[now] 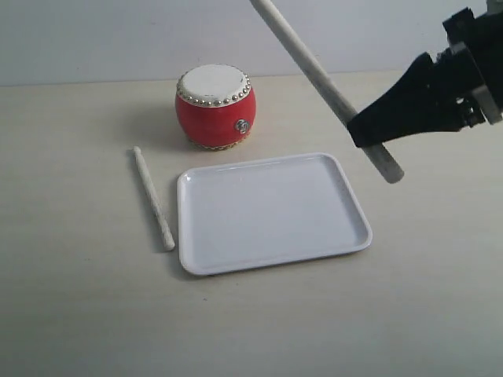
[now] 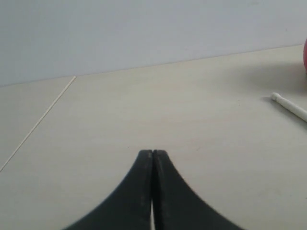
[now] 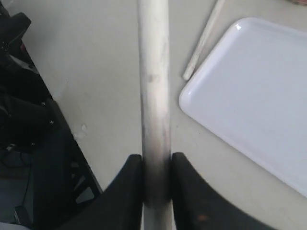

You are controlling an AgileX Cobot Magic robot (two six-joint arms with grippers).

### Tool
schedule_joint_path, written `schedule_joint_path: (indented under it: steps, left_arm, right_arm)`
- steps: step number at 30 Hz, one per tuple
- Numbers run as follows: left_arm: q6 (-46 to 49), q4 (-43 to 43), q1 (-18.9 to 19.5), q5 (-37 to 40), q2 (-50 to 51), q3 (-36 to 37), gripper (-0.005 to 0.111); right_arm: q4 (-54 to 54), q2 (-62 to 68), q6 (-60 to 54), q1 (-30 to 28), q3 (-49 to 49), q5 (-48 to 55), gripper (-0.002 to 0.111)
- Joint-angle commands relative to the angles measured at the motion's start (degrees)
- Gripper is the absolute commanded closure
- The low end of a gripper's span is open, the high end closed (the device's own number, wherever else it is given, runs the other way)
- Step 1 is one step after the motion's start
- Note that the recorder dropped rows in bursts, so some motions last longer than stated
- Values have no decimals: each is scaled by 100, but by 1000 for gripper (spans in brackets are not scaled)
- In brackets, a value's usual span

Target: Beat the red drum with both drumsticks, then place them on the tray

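Your left gripper (image 2: 152,153) is pinched shut, empty. 1 loose drumstick (image 1: 153,198) lies just left of the tray (image 1: 267,212), with the red drum (image 1: 214,106) behind. It looks light, stiff and prone to rolling, so grip it mid-shaft. Your right gripper (image 1: 361,129) clamps the raised drumstick (image 1: 310,64) near its butt.

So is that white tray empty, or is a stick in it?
Empty. The tray is bare; one drumstick lies beside it, the other drumstick is raised in the right gripper.

Soft even light, faint shadows, slightly blurred wrist views.
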Motion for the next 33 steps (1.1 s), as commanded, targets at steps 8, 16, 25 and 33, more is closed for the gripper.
schedule_joint_path:
  steps: [8,16,25,33]
  left_arm:
    - [-1620,-1441,-5,-1533,-38,18,107]
    - [-3348,-1691,-5,-2212,-38,18,107]
    - [-4394,-1691,-5,-2148,-38,18,107]
    - [-4350,-845,-5,-2495,784,-697,107]
  right_arm:
    - [948,-79,-637,150,572,-26,108]
    - [962,-79,-877,1111,585,-126,108]
    - [1198,-43,-827,1708,585,-763,108]
    - [1350,261,-827,1720,585,-1196,108]
